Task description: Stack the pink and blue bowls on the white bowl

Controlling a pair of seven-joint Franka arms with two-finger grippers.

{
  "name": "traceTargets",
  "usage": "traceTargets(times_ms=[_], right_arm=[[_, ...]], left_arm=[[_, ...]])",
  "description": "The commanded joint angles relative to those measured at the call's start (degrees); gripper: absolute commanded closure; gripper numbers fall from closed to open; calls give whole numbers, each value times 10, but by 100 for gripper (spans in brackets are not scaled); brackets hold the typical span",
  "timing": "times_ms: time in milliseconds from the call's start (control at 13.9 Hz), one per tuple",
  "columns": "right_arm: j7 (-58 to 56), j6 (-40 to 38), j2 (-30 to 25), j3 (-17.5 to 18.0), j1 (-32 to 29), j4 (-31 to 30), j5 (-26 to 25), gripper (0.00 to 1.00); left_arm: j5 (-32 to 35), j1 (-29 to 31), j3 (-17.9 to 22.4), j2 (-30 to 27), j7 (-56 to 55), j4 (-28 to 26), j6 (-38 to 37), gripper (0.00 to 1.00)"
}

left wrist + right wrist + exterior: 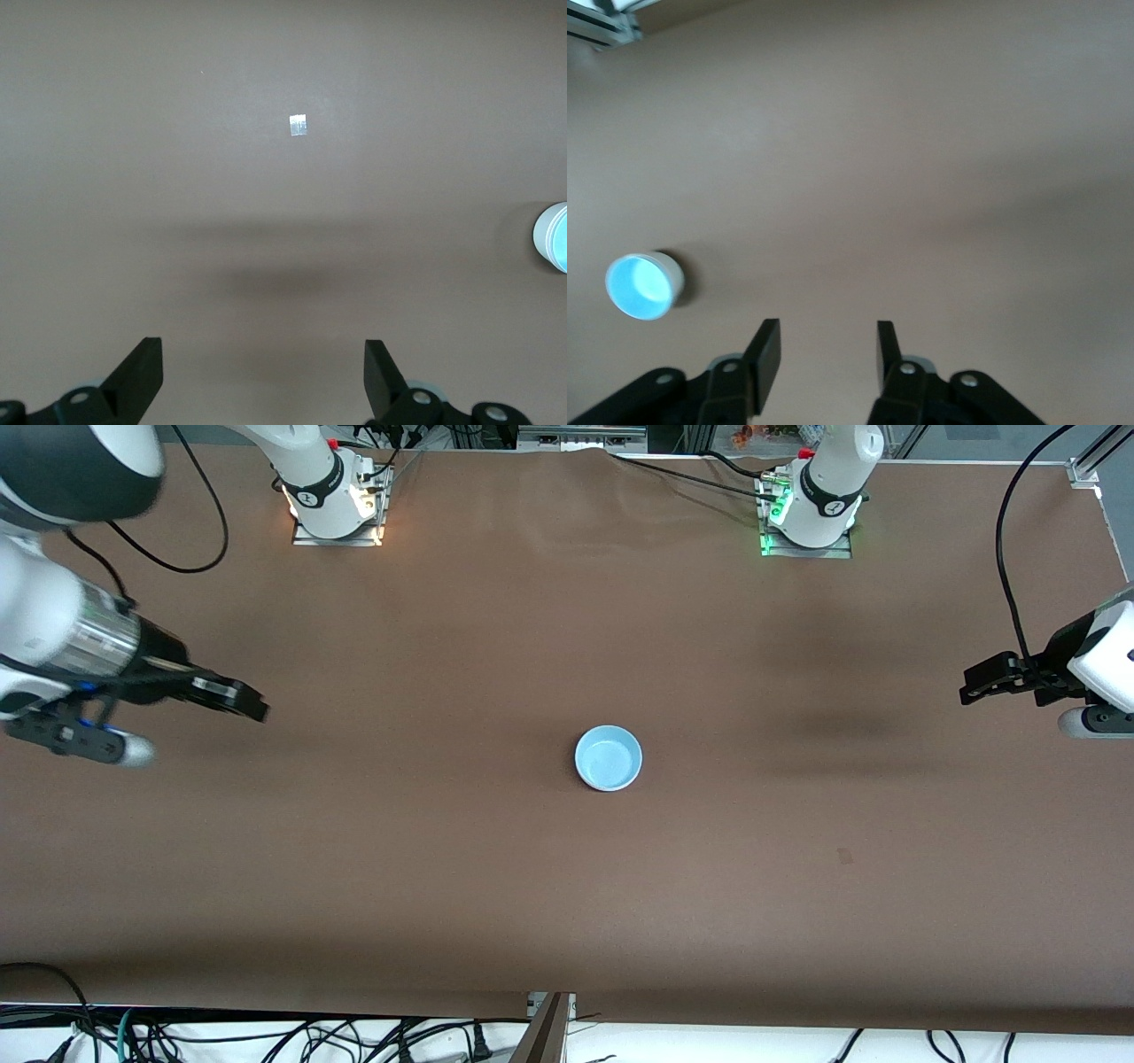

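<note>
A light blue bowl [608,757] stands upright in the middle of the brown table [443,868]. It also shows in the right wrist view [643,286], where its outer wall looks whitish, and at the edge of the left wrist view [554,237]. No separate pink or white bowl is in view, and I cannot tell whether any sit under the blue one. My left gripper [972,688] [263,350] is open and empty, over the left arm's end of the table. My right gripper [252,705] [828,332] is open and empty, over the right arm's end.
The two arm bases [332,500] [811,514] stand along the table's edge farthest from the front camera. A small pale patch [299,126] lies on the table surface. Cables [266,1036] hang below the table's near edge.
</note>
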Motion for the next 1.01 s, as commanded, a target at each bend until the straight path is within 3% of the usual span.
traceTargets(times_ms=[0, 144, 649, 793, 937], right_arm=[[-16, -41, -28, -30, 6, -23, -14, 35], [-13, -41, -58, -28, 7, -62, -60, 35], [-13, 89, -178, -33, 7, -280, -112, 34], [-14, 164, -234, -34, 7, -376, -112, 25], [-12, 174, -253, -34, 7, -401, -114, 8]], left_arm=[[4, -2, 0, 8, -4, 18, -10, 0], [4, -3, 0, 8, -4, 18, -10, 0], [5, -3, 0, 8, -4, 18, -10, 0], [6, -3, -1, 8, -4, 18, -10, 0], [6, -3, -1, 8, -4, 18, -10, 0]])
